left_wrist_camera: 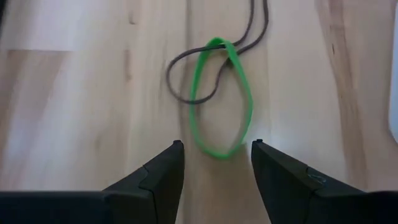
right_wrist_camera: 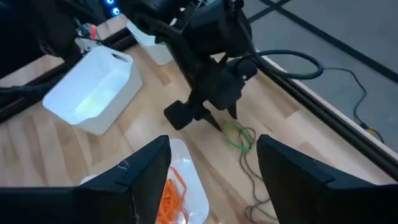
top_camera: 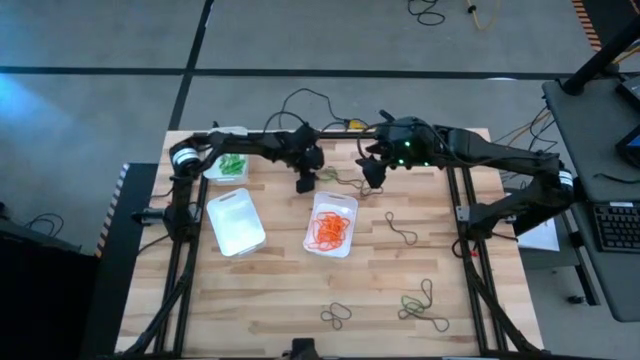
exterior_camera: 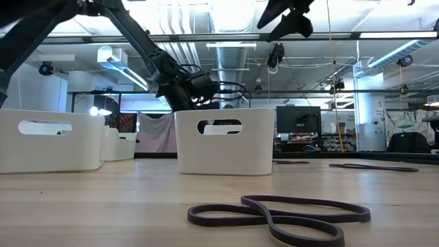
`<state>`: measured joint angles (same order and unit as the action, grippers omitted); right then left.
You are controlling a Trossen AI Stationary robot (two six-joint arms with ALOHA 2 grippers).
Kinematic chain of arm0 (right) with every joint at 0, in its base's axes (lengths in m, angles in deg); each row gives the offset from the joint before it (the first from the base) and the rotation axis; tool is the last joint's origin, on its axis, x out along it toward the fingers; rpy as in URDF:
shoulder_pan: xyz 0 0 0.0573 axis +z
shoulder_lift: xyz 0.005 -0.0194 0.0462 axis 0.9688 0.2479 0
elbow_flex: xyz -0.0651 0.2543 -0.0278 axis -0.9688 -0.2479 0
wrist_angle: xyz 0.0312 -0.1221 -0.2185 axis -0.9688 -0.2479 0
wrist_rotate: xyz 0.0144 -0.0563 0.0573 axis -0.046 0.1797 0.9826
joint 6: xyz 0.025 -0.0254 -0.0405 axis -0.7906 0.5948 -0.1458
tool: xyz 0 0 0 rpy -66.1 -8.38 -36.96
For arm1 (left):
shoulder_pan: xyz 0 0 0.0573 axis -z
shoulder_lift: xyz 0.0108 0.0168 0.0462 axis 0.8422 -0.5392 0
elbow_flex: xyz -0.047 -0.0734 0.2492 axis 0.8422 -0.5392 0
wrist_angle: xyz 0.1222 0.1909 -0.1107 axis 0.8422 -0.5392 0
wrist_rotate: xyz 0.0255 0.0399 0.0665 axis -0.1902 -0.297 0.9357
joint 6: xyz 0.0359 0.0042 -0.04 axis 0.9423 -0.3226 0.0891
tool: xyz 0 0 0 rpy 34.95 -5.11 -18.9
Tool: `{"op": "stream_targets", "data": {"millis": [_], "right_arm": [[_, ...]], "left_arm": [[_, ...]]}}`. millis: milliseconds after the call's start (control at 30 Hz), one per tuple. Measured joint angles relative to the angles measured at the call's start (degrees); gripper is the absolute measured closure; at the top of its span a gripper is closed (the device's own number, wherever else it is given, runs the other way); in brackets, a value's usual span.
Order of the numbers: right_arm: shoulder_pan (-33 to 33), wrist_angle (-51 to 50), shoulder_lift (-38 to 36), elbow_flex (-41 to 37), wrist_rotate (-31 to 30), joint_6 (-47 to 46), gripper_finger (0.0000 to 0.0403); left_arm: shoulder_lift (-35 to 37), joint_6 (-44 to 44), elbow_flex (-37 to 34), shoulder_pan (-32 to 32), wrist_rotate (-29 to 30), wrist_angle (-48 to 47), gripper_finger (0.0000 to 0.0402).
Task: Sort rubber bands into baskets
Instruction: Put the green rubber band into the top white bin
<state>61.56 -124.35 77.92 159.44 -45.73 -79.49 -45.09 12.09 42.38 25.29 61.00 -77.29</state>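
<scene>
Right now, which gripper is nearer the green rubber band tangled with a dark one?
Left. The left gripper hovers over the green rubber band, fingers open; the right gripper hangs farther off.

Dark arms, black cables, white collars.

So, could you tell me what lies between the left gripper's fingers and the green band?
Only bare wood: in the left wrist view the open left gripper frames the green rubber band.

The worktop (top_camera: 300, 290) is pale, smooth wooden planking with a matt finish. The baskets (exterior_camera: 225, 140) look like milky, slightly glossy plastic. The rubber bands (left_wrist_camera: 222, 99) are thin, matt elastic rubber.
</scene>
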Motion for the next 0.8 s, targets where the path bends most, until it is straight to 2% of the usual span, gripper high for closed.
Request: {"op": "stream_targets", "data": {"millis": [267,400,533,700,800], "right_arm": [[-0.03,-2.99,0.82,0.00,-0.06,-0.84,0.0172],[-0.03,-3.65,1.79,-0.04,-0.05,0.07,0.0172],[-0.03,-3.64,2.16,-0.04,0.01,0.39,0.0172],[-0.03,-3.64,2.06,-0.04,0.10,0.38,0.0174],[-0.03,-3.64,1.72,-0.04,0.26,0.32,0.0176]], "left_arm": [[-1.76,-0.32,0.04,1.30,3.76,2.76,0.0231],[-2.13,-1.67,0.08,1.66,5.85,3.30,0.0247],[-2.13,-1.57,0.11,1.78,6.85,2.90,0.0293],[-2.13,-0.55,0.13,1.76,7.32,2.53,0.0379],[-2.13,-2.43,0.15,1.69,7.42,2.32,0.0394]]}}
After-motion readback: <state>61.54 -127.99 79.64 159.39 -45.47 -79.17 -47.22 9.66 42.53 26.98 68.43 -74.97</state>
